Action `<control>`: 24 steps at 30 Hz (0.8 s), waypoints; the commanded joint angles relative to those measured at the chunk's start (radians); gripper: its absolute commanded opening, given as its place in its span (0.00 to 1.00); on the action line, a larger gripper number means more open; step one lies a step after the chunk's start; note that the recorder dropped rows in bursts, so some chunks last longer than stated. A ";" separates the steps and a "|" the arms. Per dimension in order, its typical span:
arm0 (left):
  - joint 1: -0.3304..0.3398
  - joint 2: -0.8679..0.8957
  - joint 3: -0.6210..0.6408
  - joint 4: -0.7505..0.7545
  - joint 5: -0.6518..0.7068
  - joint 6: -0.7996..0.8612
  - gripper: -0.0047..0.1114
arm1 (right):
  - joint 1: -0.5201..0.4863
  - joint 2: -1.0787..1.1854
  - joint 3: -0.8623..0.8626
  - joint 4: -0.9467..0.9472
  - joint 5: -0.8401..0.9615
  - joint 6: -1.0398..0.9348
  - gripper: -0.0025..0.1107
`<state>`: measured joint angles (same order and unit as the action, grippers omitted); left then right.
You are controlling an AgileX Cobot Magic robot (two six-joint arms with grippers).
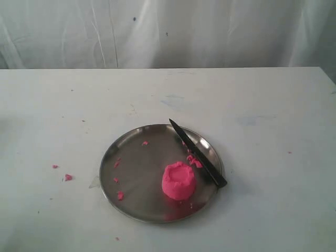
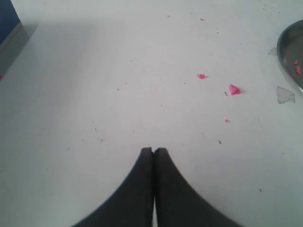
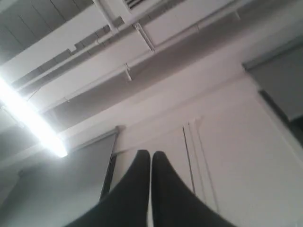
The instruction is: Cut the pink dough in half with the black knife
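Note:
The pink dough is one whole lump with a dented top, sitting on the round steel plate toward its near right. The black knife lies across the plate's right rim, tip pointing to the far side, handle by the near right edge. Neither arm shows in the exterior view. My left gripper is shut with nothing in it, above bare table well left of the plate. My right gripper is shut and empty, pointing up at the ceiling.
Small pink crumbs lie on the white table left of the plate, and they also show as crumbs in the left wrist view. More bits sit on the plate near the knife. A white curtain hangs behind the table.

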<state>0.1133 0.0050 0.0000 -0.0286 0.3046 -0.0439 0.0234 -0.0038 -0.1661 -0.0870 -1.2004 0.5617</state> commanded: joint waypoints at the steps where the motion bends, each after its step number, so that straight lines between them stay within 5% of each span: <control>1: 0.004 -0.005 0.000 -0.008 0.005 -0.005 0.04 | 0.006 0.004 -0.122 -0.041 -0.021 -0.334 0.03; 5: 0.004 -0.005 0.000 -0.008 0.005 -0.005 0.04 | 0.006 0.004 -0.228 -0.231 -0.008 -0.691 0.03; 8: 0.004 -0.005 0.000 -0.008 0.005 -0.005 0.04 | 0.006 0.004 -0.283 -0.472 0.243 -0.900 0.03; 12: 0.004 -0.005 0.000 -0.008 0.005 -0.005 0.04 | 0.006 0.004 -0.297 -0.701 0.809 -0.907 0.03; 17: 0.004 -0.005 0.000 -0.008 0.005 -0.005 0.04 | 0.017 0.121 -0.278 -0.681 1.563 -0.820 0.03; 24: 0.004 -0.005 0.000 -0.008 0.005 -0.005 0.04 | 0.106 0.290 -0.127 -0.696 1.091 -0.689 0.03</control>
<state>0.1133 0.0050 0.0000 -0.0286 0.3046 -0.0439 0.1000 0.2347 -0.3375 -0.8232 0.0965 -0.2376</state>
